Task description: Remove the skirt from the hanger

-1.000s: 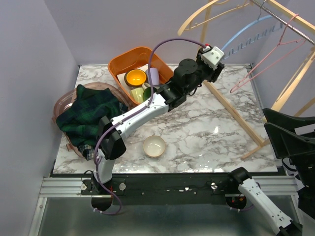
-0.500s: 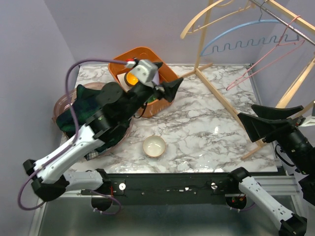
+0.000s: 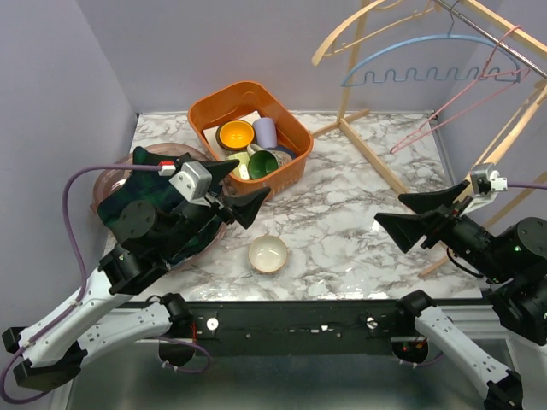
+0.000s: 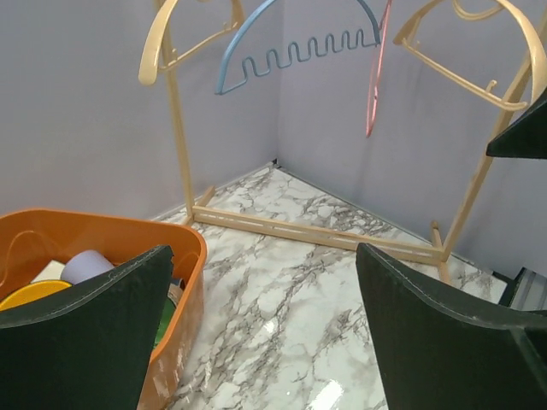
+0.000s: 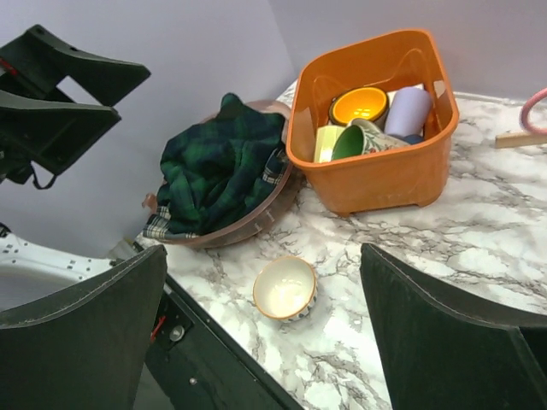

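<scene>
Compared with a second ago, the left arm is no longer stretched out to the wooden rack (image 3: 377,164); it is now pulled back high over the left side of the marble table (image 3: 342,218). Its left gripper (image 3: 235,186) hangs just in front of the orange basket (image 3: 205,115) of cups. The right arm, barely in sight before, has come down, and its right gripper (image 3: 416,214) now hovers over the table's right side, near the foot of the rack.

Both grippers have their dark fingers spread wide apart — nothing is between them and they touch nothing. The left wrist view looks between its fingers at the rack and the basket's corner. The right wrist view looks between its fingers across the table.

The skirt (image 5: 218,171), dark green plaid, lies crumpled in a round pinkish basin (image 5: 256,219) at the table's left edge, just beside the basket and well apart from the rack. The left arm crosses above it.

On the rack hang a tan hanger (image 3: 359,26), a blue hanger (image 3: 410,75) and a pink hanger (image 3: 461,106) — all bare. A small cream bowl (image 3: 267,254) sits near the table's front edge.
</scene>
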Available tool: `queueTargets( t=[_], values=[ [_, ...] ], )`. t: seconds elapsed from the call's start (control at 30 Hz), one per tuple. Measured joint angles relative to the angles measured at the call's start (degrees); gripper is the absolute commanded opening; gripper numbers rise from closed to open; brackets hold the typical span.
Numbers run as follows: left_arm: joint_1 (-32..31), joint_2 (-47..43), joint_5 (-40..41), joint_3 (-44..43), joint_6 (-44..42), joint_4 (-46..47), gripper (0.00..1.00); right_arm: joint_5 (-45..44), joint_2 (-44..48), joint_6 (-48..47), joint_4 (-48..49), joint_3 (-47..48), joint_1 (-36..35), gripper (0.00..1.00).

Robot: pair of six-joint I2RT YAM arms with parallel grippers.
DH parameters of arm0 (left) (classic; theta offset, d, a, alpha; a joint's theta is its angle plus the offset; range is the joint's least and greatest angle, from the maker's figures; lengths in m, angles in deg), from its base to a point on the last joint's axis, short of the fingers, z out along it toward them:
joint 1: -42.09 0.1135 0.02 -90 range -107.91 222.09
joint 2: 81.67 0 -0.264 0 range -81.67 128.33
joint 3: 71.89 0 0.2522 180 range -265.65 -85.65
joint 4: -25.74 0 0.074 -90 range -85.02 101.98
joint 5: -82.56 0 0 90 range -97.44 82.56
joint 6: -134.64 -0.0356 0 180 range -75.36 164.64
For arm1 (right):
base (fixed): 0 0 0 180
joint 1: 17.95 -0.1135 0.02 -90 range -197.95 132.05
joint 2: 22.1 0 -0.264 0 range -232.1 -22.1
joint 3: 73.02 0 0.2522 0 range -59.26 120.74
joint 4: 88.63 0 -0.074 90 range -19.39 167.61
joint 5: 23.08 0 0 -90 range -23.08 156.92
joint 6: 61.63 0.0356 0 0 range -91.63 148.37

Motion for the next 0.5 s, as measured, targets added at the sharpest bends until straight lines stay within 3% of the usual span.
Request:
queueTargets(
  t=[0.2, 0.5],
  values=[
    [0.0, -1.9, -1.5, 7.5, 1.5, 0.3, 0.99, 3.2, 0.8, -0.3, 1.7, -4.6, 0.0, 1.00],
    [0.0, -2.4, -3.7, 8.7, 2.9, 0.6, 0.99, 4.5, 0.3, -0.6, 3.4, -6.6, 0.0, 1.00]
  ],
)
